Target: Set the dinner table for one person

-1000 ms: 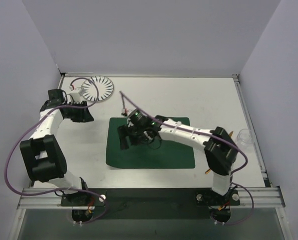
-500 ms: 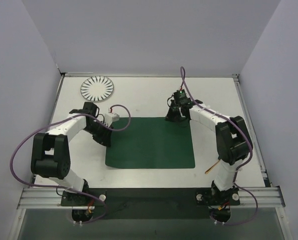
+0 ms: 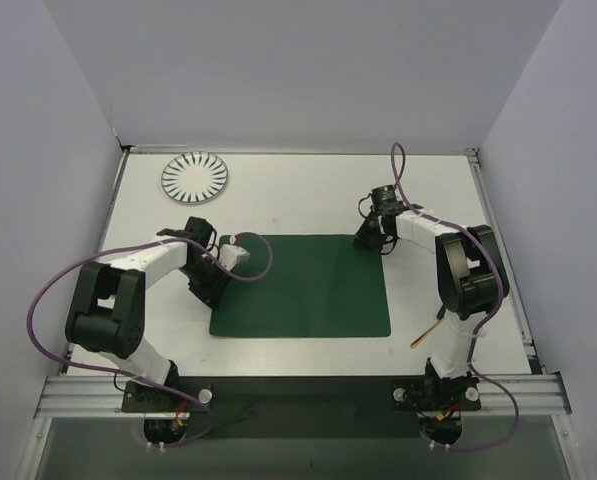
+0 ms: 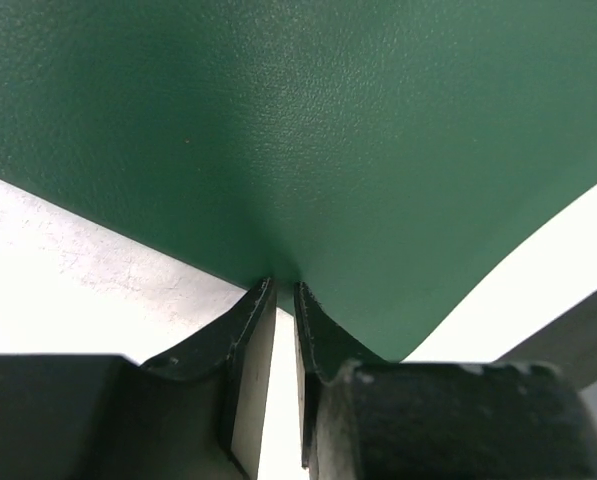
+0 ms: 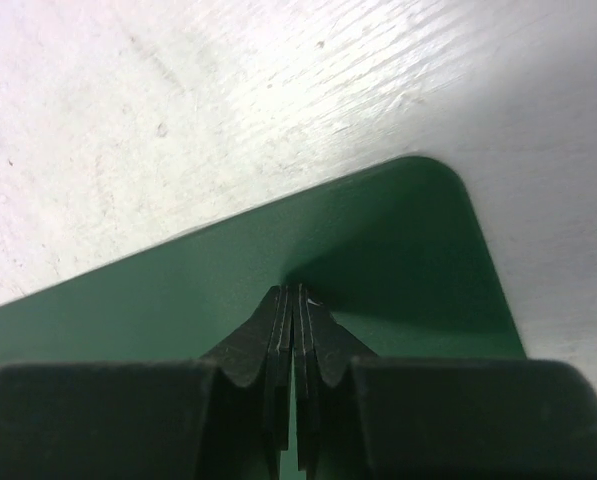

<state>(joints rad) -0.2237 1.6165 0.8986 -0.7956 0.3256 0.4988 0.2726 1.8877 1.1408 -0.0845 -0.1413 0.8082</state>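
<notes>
The dark green placemat (image 3: 303, 285) lies flat in the middle of the white dinner table (image 3: 308, 195). My left gripper (image 3: 215, 285) is at the mat's left edge. In the left wrist view its jaws (image 4: 279, 285) stand almost together, still a little apart over that edge of the placemat (image 4: 328, 120). My right gripper (image 3: 370, 240) is at the mat's far right corner. In the right wrist view its jaws (image 5: 296, 290) are shut, and their tips rest on the green surface (image 5: 178, 300) just inside the rounded corner.
A white plate with black radial stripes (image 3: 194, 177) sits at the far left of the table. A thin orange stick (image 3: 425, 333) lies by the right arm's base. Metal rails (image 3: 298, 392) frame the table's edges.
My left arm left the plate and came down to the mat's left edge, closing on it. My right arm swung from the mat's left part to its far right corner and shut.
</notes>
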